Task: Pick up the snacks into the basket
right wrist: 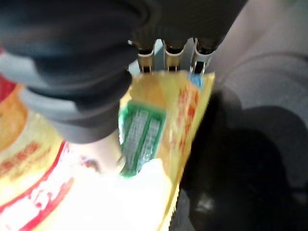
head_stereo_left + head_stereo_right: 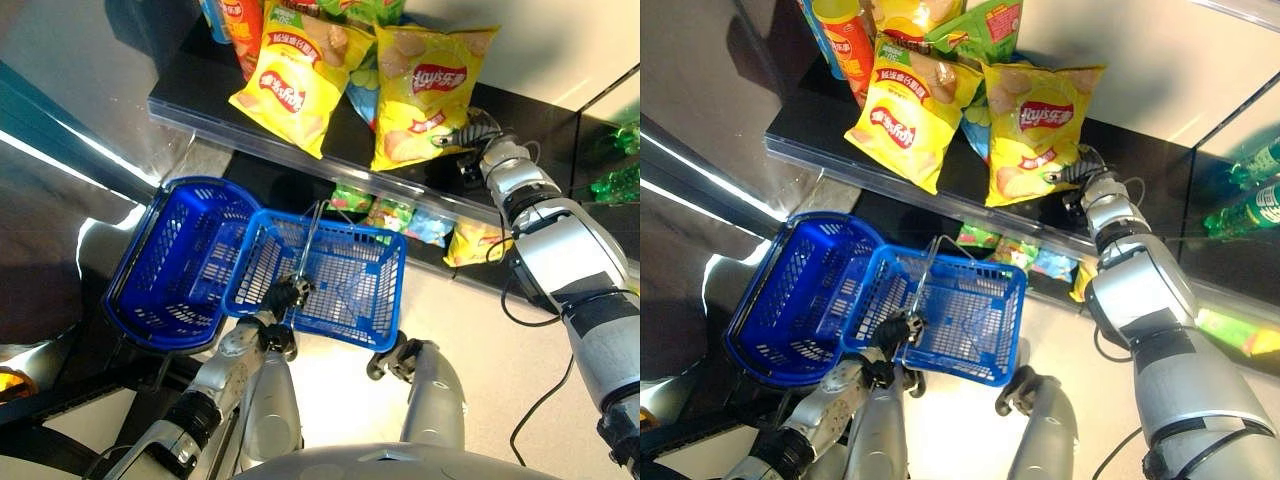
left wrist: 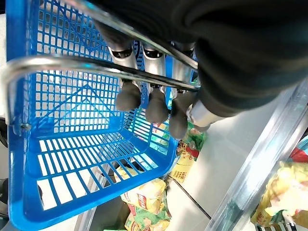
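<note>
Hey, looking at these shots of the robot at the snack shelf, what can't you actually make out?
- Right hand: the right wrist view shows its fingers going behind the yellow chip bag, fingertips hidden.
- Small snack packets on the lower shelf: partly hidden under the upper shelf edge, too small to identify.
- Red canister: cut off by the right eye view's top.
- Left hand on the blue basket handle: its thumb is hidden.

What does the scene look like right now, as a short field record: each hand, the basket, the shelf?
left hand: fingers curled round the metal handle of the blue basket
right hand: at the top shelf, closing on the lower corner of a yellow chip bag
basket contents: nothing seen inside
second blue basket: beside the held one
lower shelf: small snack packs
</note>
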Tool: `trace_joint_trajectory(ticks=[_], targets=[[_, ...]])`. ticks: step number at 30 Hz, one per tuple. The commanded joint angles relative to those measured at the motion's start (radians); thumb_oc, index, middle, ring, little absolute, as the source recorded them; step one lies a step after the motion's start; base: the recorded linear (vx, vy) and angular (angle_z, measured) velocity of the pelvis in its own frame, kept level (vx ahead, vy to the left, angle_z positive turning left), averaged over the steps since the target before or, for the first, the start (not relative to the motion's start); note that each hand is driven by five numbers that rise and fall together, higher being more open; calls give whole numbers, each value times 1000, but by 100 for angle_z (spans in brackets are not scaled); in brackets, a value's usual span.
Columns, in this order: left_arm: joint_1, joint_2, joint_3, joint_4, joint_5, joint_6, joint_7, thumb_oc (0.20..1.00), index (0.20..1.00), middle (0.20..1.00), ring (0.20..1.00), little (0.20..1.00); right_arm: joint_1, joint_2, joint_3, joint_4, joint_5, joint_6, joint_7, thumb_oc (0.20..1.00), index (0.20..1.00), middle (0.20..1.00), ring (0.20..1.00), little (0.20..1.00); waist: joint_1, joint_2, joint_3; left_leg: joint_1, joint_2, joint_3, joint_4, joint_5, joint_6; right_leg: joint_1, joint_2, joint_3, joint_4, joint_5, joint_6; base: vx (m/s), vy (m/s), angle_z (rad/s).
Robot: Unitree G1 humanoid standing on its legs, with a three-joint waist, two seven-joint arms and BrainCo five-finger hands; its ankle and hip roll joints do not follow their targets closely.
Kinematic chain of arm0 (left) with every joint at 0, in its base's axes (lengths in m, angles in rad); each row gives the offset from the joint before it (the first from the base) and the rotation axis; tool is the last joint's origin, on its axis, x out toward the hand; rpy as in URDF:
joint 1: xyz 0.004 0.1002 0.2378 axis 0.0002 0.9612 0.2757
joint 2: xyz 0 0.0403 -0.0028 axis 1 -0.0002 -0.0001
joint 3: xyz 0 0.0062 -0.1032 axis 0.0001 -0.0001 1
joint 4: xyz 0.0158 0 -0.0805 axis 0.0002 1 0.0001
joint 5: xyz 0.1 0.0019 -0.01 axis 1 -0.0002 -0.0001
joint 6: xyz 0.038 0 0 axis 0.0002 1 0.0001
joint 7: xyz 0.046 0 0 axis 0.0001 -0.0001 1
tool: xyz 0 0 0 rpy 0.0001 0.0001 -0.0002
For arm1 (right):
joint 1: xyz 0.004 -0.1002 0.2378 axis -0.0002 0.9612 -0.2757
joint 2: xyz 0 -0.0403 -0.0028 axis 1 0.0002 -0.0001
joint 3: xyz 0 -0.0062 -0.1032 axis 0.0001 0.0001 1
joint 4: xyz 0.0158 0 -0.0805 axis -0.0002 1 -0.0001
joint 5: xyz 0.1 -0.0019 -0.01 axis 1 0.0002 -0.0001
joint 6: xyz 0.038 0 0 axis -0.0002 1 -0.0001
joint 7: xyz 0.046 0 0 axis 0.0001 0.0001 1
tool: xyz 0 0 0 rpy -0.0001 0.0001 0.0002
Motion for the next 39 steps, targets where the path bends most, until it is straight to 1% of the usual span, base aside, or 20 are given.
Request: trace_joint_trajectory(ticks=[1, 6, 10, 13, 14, 15, 16, 17, 20, 21, 22, 23, 24, 25, 27, 28, 31, 33, 35, 39], targets=[[-48, 12, -39, -180, -1, -52, -7, 200, 200, 200, 200, 200, -133, -23, 41, 10, -28, -27, -50, 200, 200, 200, 200, 200, 26, 17, -15, 39, -28, 22, -14, -36, 34, -14, 21, 35, -24, 95, 86, -1, 37, 1], [-66, 8, -38, -175, 2, -58, 10, 200, 200, 200, 200, 200, -125, -9, 29, -21, -27, -33, -83, 200, 200, 200, 200, 200, 12, 15, -16, 49, -29, 30, -10, -44, 36, -16, 20, 46, -23, 101, 88, 4, 44, 0], [-72, 3, -29, -184, -8, -69, 24, 200, 200, 200, 200, 200, -94, -6, 25, -113, -22, -57, -112, 200, 200, 200, 200, 200, -8, 9, -16, 65, -27, 39, -14, -46, 37, -9, 22, 56, -28, 110, 91, 5, 34, -2], [-71, -3, -10, -206, -26, -79, 37, 200, 200, 200, 200, 200, -24, -20, 10, -271, -35, -79, -142, 200, 200, 200, 200, 200, -31, 1, -17, 83, -19, 51, -12, -52, 37, 1, 26, 65, -37, 116, 92, 9, 33, -7], [-70, -2, -11, -207, -26, -79, 37, 200, 200, 200, 200, 200, -20, -21, 8, -276, -36, -76, -144, 200, 200, 200, 200, 200, -30, 1, -17, 84, -19, 51, -13, -52, 37, 2, 27, 66, -37, 116, 92, 18, 30, -13], [-62, -6, 6, -222, -35, -83, 42, 200, 200, 200, 200, 200, 30, -43, -11, -388, -78, -80, -168, 200, 200, 200, 200, 200, -42, -1, -16, 94, -17, 55, -14, -56, 36, 8, 27, 68, -39, 117, 94, 9, 21, -10], [-60, -6, 5, -223, -35, -82, 42, 200, 200, 200, 200, 200, 35, -44, -14, -395, -80, -77, -169, 200, 200, 200, 200, 200, -41, -1, -17, 95, -17, 55, -14, -56, 36, 9, 27, 68, -40, 117, 94, 13, 35, -18], [-59, -8, 24, -253, -47, -93, 45, 200, 200, 200, 200, 200, 117, -91, -52, -528, -135, -89, -216, 200, 200, 200, 200, 200, -56, -1, -16, 103, -14, 60, -17, -59, 36, 17, 27, 72, -46, 120, 97, 10, 16, -16], [-48, -1, 45, -298, -41, -106, 44, 200, 200, 200, 200, 200, 263, -146, -132, -736, -234, -93, -264, 200, 200, 200, 200, 200, -65, 3, -16, 121, -11, 60, -25, -61, 34, 35, 27, 70, -55, 118, 101, 12, 2, -8], [-45, 2, 41, -300, -41, -106, 44, 200, 200, 200, 200, 200, 276, -147, -140, -749, -238, -88, -264, 200, 200, 200, 200, 200, -62, 1, -18, 122, -11, 60, -26, -61, 34, 38, 27, 69, -56, 118, 101, 25, -4, -8], [-34, 1, 55, -320, -41, -116, 38, 200, 200, 200, 200, 200, 364, -160, -194, -845, -293, -105, -287, 200, 200, 200, 200, 200, -69, 4, -16, 131, -10, 60, -29, -62, 34, 49, 26, 66, -62, 118, 105, 18, 1, -9], [-30, 5, 50, -322, -41, -116, 38, 200, 200, 200, 200, 200, 380, -160, -204, -859, -298, -100, -287, 200, 200, 200, 200, 200, -65, 2, -19, 133, -10, 60, -30, -62, 34, 51, 26, 65, -63, 118, 105, 25, -4, -5], [-28, 3, 58, -333, -42, -120, 38, 200, 200, 200, 200, 200, 419, -165, -228, -906, -322, -111, -303, 200, 200, 200, 200, 200, -69, 4, -17, 134, -10, 59, -32, -62, 34, 53, 25, 64, -64, 118, 107, 0, 0, 0], [-10, 3, 68, -363, -50, -128, 35, 200, 200, 200, 200, 200, 531, -158, -297, -1012, -365, -131, -327, 200, 200, 200, 200, 200, -71, 6, -18, 138, -10, 56, -35, -62, 34, 59, 23, 61, -69, 119, 110, 0, 0, 0], [2, 6, 69, -382, -53, -130, 35, 200, 200, 200, 200, 200, 591, -150, -332, -1069, -388, -137, -334, 200, 200, 200, 200, 200, -70, 4, -22, 140, -10, 55, -35, -63, 34, 64, 23, 60, -70, 118, 112, 10, -5, 2], [16, 5, 84, -407, -60, -139, 36, 200, 200, 200, 200, 200, 669, -147, -367, -1141, -422, -162, -349, 200, 200, 200, 200, 200, -75, 6, -20, 147, -9, 58, -39, -63, 34, 68, 21, 56, -72, 117, 114, 0, 0, 0], [49, 14, 98, -448, -82, -145, 31, 200, 200, 200, 200, 200, 787, -147, -407, -1248, -483, -186, -356, 200, 200, 200, 200, 200, -79, 7, -20, 150, -9, 56, -40, -61, 34, 75, 19, 55, -76, 120, 119, 7, -1, -1], [62, 17, 100, -461, -96, -144, 31, 200, 200, 200, 200, 200, 825, -152, -416, -1286, -506, -186, -354, 200, 200, 200, 200, 200, -80, 7, -22, 149, -10, 55, -39, -61, 34, 75, 18, 54, -76, 119, 119, 0, 0, 0], [94, 34, 126, -513, -133, -149, 21, 200, 200, 200, 200, 200, 930, -173, -443, -1380, -571, -210, -357, 200, 200, 200, 200, 200, -85, 7, -21, 152, -9, 55, -43, -59, 34, 77, 18, 54, -77, 118, 122, 0, 0, 0], [127, 59, 148, -573, -162, -153, 17, 200, 200, 200, 200, 200, 1025, -208, -448, -1461, -605, -234, -331, 200, 200, 200, 200, 200, -91, 4, -22, 160, -7, 56, -54, -53, 31, 83, 20, 52, -83, 120, 124, 10, -4, 3]])
